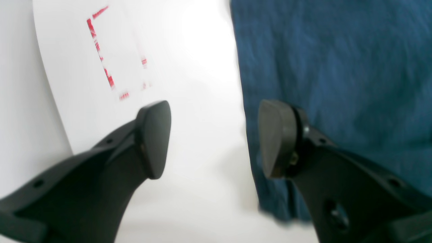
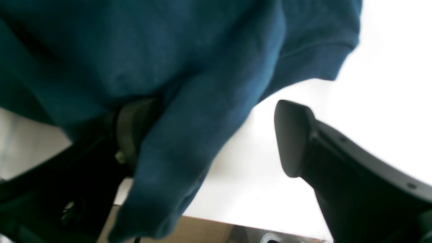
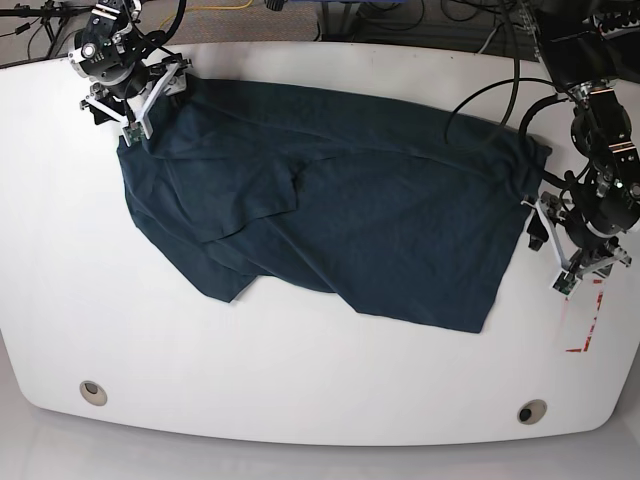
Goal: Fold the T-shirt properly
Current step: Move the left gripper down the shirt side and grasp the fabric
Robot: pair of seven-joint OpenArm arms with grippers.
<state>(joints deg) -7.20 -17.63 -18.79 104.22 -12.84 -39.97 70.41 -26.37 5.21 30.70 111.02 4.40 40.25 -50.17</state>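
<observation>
The dark teal T-shirt (image 3: 350,210) lies spread across the white table (image 3: 300,370), with a folded flap near its left-middle. My right gripper (image 3: 155,105) is at the shirt's far left corner. In the right wrist view it (image 2: 212,135) stands open, and cloth (image 2: 168,50) drapes over one finger and hangs loosely into the gap. My left gripper (image 3: 548,255) is at the shirt's right edge. In the left wrist view it (image 1: 214,135) is open above bare table with nothing between its fingers, and the shirt's edge (image 1: 337,67) runs under one finger (image 1: 275,135).
Red tape marks (image 3: 585,335) sit on the table just beyond the left gripper, and they also show in the left wrist view (image 1: 101,57). Two round holes (image 3: 93,391) (image 3: 531,411) are near the table's front edge. Cables (image 3: 490,90) trail over the back right.
</observation>
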